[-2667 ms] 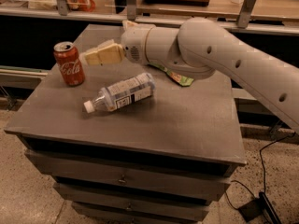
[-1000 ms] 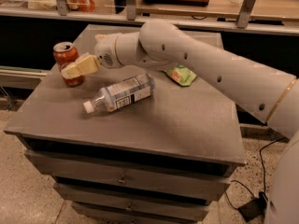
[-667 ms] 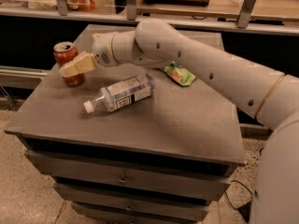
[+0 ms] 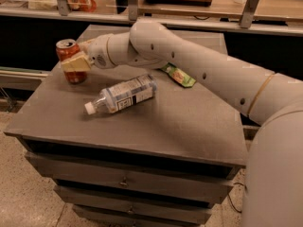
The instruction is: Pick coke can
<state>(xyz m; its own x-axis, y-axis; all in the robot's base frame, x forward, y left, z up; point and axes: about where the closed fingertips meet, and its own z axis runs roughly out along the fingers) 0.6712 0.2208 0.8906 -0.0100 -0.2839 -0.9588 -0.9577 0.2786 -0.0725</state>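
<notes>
The gripper [image 4: 77,56] sat against the upright can [image 4: 65,49]; whether it had clamped it could not be told. Near the gripper, a bottle [image 4: 122,94] lay on the tabletop [image 4: 189,126].

Hidden parts, seen from beside the table.
The gripper [image 4: 75,56], far left on the table [image 4: 165,122], covers the middle of the coke can [image 4: 66,49]; the arm [image 4: 199,63] hides part of the green packet [image 4: 182,77].

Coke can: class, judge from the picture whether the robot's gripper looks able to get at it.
Probably yes. The gripper is right at the upright coke can, with nothing between them. The lying bottle and the green packet both sit clear of it.
</notes>
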